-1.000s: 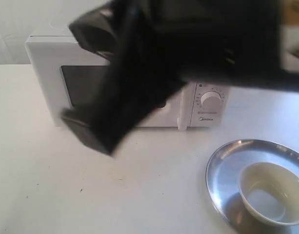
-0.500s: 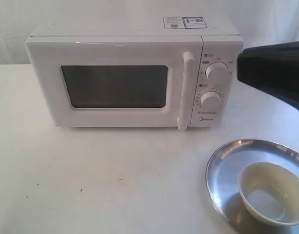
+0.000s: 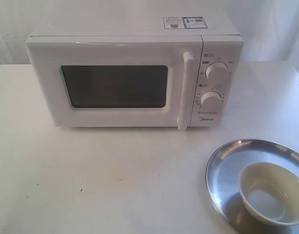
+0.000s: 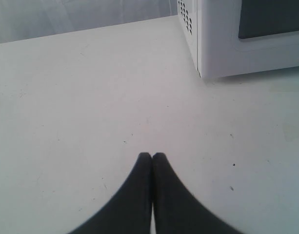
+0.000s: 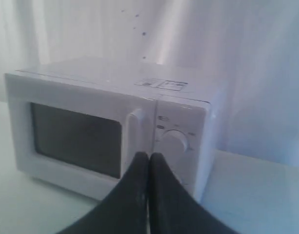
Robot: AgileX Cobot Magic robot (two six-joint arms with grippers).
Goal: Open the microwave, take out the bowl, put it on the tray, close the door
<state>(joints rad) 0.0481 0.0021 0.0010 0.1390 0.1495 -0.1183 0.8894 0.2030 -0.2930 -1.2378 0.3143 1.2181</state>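
Bowl [image 3: 272, 199] sits in the silver tray [image 3: 227, 161] on the worktop [image 3: 115, 185], and the microwave [image 3: 90, 27] door [image 3: 115, 87] is shut flush. Right end effector [image 5: 149, 155], fingers pressed together, points at the door handle [image 5: 135, 131] ahead of its tips. Left end effector [image 4: 152, 156], also pressed together, is held level well above the worktop, with the microwave's corner well beyond its tips.
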